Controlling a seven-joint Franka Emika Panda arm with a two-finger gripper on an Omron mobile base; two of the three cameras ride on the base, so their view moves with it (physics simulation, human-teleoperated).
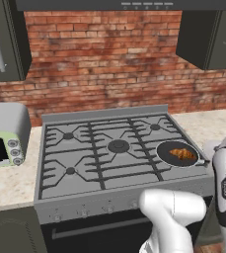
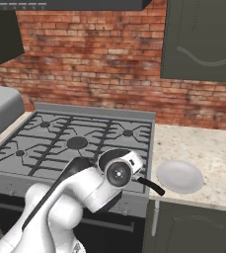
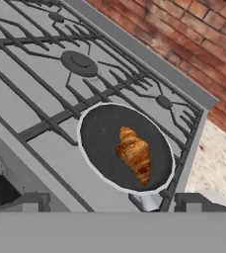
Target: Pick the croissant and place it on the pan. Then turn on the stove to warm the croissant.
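1. My tool (image 3: 112, 201) has its jaws wide apart and holds nothing; the two dark fingertips (image 3: 28, 201) show at the bottom of the hand view, one at lower left and one at lower right.
2. The croissant (image 3: 134, 153) lies inside the pan (image 3: 97, 143), a little right of the pan's middle in the hand view, its long axis running from upper left to lower right.
3. In the left base view the pan sits at centre right of the frame, on the front right burner of the stove (image 1: 109, 148), with the croissant (image 1: 182, 154) resting in it.
4. In the right base view my arm covers most of the pan; its thin black handle (image 2: 151, 186) pokes out toward the lower right, past the stove's edge.
5. A white plate (image 2: 179, 176) rests on the tabletop (image 2: 208, 148) just right of the stove, at centre right of that frame.
6. A toaster oven (image 1: 6, 134) stands at the left edge of the left base view, beside the stove.
7. The stove's knobs (image 1: 84, 212) line its front panel, lower centre.
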